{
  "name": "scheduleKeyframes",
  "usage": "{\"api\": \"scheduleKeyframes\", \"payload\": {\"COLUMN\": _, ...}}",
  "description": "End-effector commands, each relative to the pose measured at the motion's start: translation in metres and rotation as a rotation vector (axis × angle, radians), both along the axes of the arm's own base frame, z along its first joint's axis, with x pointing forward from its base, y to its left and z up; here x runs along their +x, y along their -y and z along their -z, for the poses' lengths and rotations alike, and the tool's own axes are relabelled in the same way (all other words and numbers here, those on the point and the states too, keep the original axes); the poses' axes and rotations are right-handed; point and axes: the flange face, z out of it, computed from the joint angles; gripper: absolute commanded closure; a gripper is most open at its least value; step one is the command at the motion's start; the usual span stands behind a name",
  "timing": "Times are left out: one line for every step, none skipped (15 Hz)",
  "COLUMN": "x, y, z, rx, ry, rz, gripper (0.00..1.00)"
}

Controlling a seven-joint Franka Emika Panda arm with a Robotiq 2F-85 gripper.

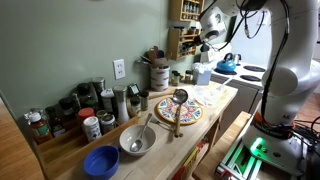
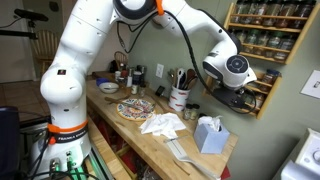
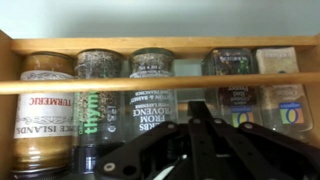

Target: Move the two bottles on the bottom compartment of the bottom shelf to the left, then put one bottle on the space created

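Note:
The brown wooden spice rack hangs on the wall in both exterior views [image 1: 186, 28] [image 2: 268, 50]. My gripper [image 3: 197, 112] is right in front of one of its tiers, and its black fingers look pressed together with nothing between them. In the wrist view that tier [image 3: 160, 84] holds a turmeric bottle [image 3: 42, 118], a thyme bottle [image 3: 97, 105] and a herbs bottle [image 3: 150, 100] side by side on the left. A narrow gap [image 3: 192, 80] lies above my fingertips. Two more bottles [image 3: 232, 85] [image 3: 282, 90] stand to the right. The gripper also shows in both exterior views [image 1: 207, 36] [image 2: 240, 96].
A wooden counter [image 1: 225, 100] below carries a patterned plate [image 1: 180, 110], a white bowl [image 1: 137, 140], a blue bowl [image 1: 101, 161] and a utensil crock [image 1: 159, 74]. A blue kettle [image 1: 227, 66] sits on the stove. A tissue box [image 2: 209, 133] and crumpled cloth [image 2: 163, 124] lie on the counter.

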Motion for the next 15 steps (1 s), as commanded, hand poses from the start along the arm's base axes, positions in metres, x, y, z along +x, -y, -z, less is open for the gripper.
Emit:
{"api": "scheduleKeyframes", "payload": {"x": 0.004, "y": 0.012, "z": 0.005, "rx": 0.000, "ry": 0.018, "rz": 0.045, "gripper": 1.00}}
{"api": "scheduleKeyframes", "payload": {"x": 0.005, "y": 0.014, "z": 0.005, "rx": 0.002, "ry": 0.024, "rz": 0.054, "gripper": 1.00}}
{"api": "scheduleKeyframes", "payload": {"x": 0.006, "y": 0.015, "z": 0.005, "rx": 0.006, "ry": 0.029, "rz": 0.061, "gripper": 1.00}}
{"api": "scheduleKeyframes", "payload": {"x": 0.007, "y": 0.016, "z": 0.006, "rx": 0.007, "ry": 0.032, "rz": 0.066, "gripper": 1.00}}
{"api": "scheduleKeyframes", "payload": {"x": 0.008, "y": 0.016, "z": 0.006, "rx": 0.012, "ry": 0.035, "rz": 0.071, "gripper": 1.00}}
{"api": "scheduleKeyframes", "payload": {"x": 0.008, "y": 0.015, "z": 0.007, "rx": 0.013, "ry": 0.035, "rz": 0.073, "gripper": 1.00}}
{"api": "scheduleKeyframes", "payload": {"x": 0.009, "y": 0.015, "z": 0.007, "rx": 0.015, "ry": 0.034, "rz": 0.069, "gripper": 1.00}}
{"api": "scheduleKeyframes", "payload": {"x": 0.010, "y": 0.013, "z": 0.008, "rx": 0.014, "ry": 0.031, "rz": 0.061, "gripper": 1.00}}
{"api": "scheduleKeyframes", "payload": {"x": 0.010, "y": 0.012, "z": 0.007, "rx": 0.015, "ry": 0.031, "rz": 0.043, "gripper": 1.00}}
{"api": "scheduleKeyframes", "payload": {"x": 0.011, "y": 0.009, "z": 0.007, "rx": 0.014, "ry": 0.028, "rz": 0.023, "gripper": 1.00}}
{"api": "scheduleKeyframes", "payload": {"x": 0.012, "y": 0.007, "z": 0.008, "rx": 0.012, "ry": 0.026, "rz": 0.011, "gripper": 1.00}}
{"api": "scheduleKeyframes", "payload": {"x": 0.013, "y": 0.004, "z": 0.008, "rx": 0.018, "ry": 0.024, "rz": -0.005, "gripper": 1.00}}
{"api": "scheduleKeyframes", "payload": {"x": 0.013, "y": 0.001, "z": 0.008, "rx": 0.022, "ry": 0.022, "rz": -0.025, "gripper": 1.00}}
{"api": "scheduleKeyframes", "payload": {"x": 0.013, "y": -0.002, "z": 0.009, "rx": 0.028, "ry": 0.013, "rz": -0.044, "gripper": 1.00}}
{"api": "scheduleKeyframes", "payload": {"x": 0.014, "y": -0.004, "z": 0.009, "rx": 0.032, "ry": 0.012, "rz": -0.059, "gripper": 1.00}}
